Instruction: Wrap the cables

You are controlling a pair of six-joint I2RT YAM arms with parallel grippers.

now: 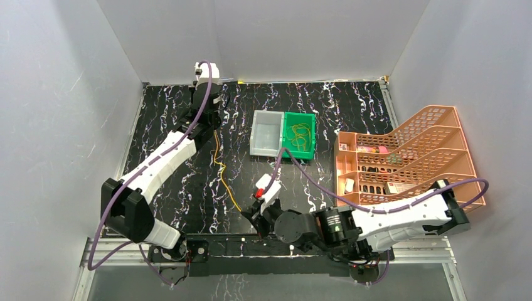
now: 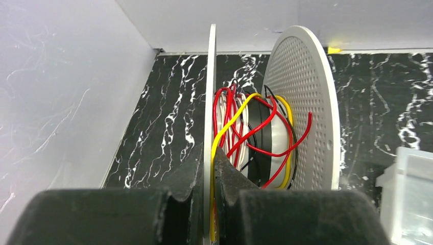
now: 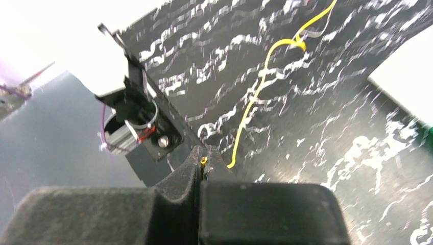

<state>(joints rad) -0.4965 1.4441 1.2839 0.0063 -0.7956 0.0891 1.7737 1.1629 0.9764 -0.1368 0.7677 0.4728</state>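
Snaking, kinked thin yellow cable (image 1: pixel 221 175)

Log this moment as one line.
left tool: shut on spool flange | right tool: shut on yellow cable end | cable slack between them

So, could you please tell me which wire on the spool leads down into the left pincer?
The yellow cable; the red wires only loop inside the spool.
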